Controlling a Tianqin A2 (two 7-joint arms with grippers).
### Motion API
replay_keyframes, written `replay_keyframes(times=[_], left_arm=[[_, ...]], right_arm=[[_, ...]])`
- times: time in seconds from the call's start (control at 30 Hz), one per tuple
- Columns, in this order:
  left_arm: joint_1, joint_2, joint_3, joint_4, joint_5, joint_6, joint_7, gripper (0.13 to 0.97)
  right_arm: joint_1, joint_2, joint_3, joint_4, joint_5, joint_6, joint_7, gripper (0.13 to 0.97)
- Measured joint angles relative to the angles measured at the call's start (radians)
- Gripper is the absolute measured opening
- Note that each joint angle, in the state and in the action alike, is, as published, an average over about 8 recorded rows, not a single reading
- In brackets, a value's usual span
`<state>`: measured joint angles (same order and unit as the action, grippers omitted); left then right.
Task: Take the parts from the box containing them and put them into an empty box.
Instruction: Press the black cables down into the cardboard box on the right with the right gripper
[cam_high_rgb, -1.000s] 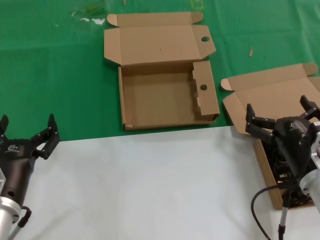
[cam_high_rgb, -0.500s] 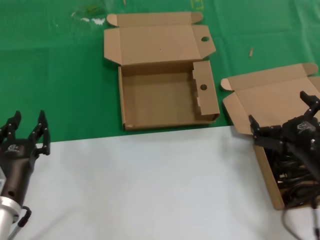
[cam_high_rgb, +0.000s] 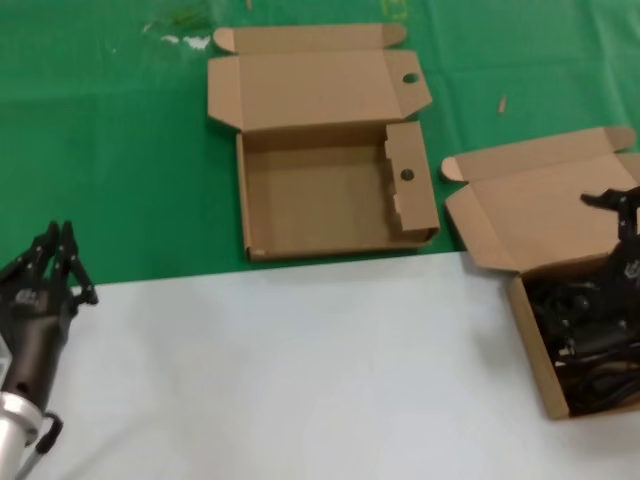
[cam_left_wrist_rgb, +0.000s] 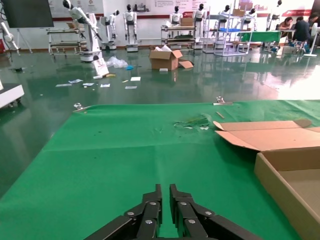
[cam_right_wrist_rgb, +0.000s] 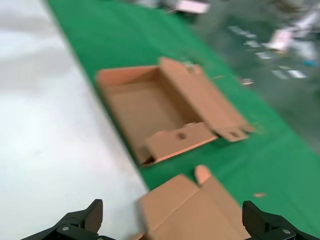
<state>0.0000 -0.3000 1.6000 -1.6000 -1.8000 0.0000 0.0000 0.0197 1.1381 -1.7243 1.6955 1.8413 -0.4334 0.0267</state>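
My right end effector (cam_high_rgb: 622, 235) is at the far right, over the full box (cam_high_rgb: 530, 340) — fingers (cam_right_wrist_rgb: 85, 220) spread wide, holding nothing. The cables (cam_high_rgb: 585, 335) lie in a black tangle inside that box, just below the end effector; I can't tell if it touches them. Lid of the full box leans open behind it. The empty box (cam_high_rgb: 330, 190) sits well apart on the green cloth (cam_high_rgb: 110, 150), lid folded back, round holes in the lid tab and side flap. My left end effector (cam_high_rgb: 50, 268) is parked at the near left edge of the surface (cam_high_rgb: 290, 370) — fingers (cam_left_wrist_rgb: 150, 212) nearly closed, nothing between them.
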Motion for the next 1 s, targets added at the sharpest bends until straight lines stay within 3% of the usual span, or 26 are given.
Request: replay_keyframes(times=[0.23,0.57,1.0], left_arm=[[0.0,0.0,0.0,0.0,0.0,0.0,0.0,0.172],[0.0,0.0,0.0,0.0,0.0,0.0,0.0,0.14],[0.0,0.0,0.0,0.0,0.0,0.0,0.0,0.14]], right_arm=[[0.16,0.088,-0.049,-0.06,-0.037,-0.285,-0.051,0.966],[0.448,0.073,-0.159,-0.155,-0.214,-0.634,-0.124,0.966],[0.644,-0.01,-0.247,-0.229,-0.404,-0.83,-0.193,0.949]])
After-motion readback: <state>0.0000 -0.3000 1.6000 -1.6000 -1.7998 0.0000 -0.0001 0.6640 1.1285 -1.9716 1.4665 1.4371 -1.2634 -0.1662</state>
